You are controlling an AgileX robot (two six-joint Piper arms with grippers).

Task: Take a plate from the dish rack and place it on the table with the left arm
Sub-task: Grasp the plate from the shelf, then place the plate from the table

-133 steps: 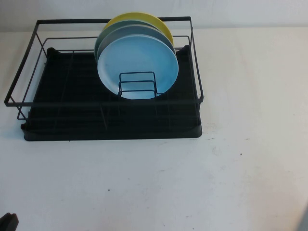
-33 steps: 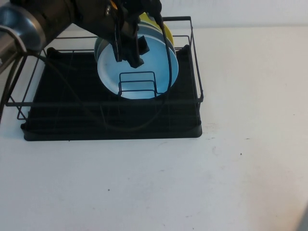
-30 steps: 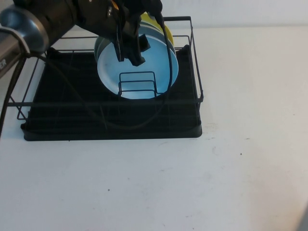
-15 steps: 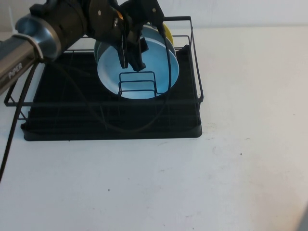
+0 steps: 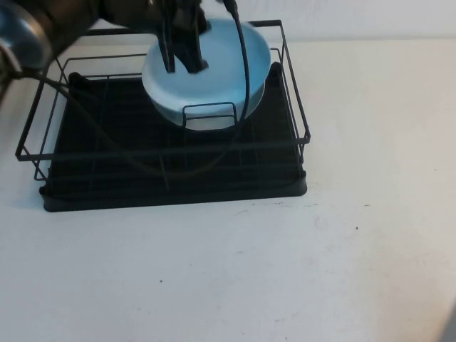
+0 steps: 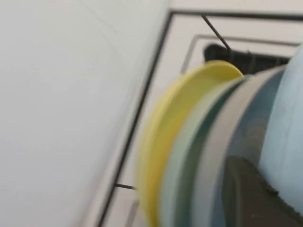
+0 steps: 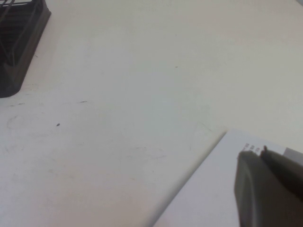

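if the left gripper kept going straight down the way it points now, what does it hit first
Most likely the sky-blue plate: the left gripper sits at its upper rim, pointing down over its face. Past that lies the dish rack. Depth is unclear. The right gripper stays parked over the table.

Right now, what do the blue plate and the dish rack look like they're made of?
The plate, held at its upper edge by the left gripper, looks like glazed ceramic or melamine: smooth, glossy, evenly coloured. The dish rack seems to be thin metal wire coated matte black, with a moulded black plastic tray beneath. The right gripper hangs over the table, away from both.
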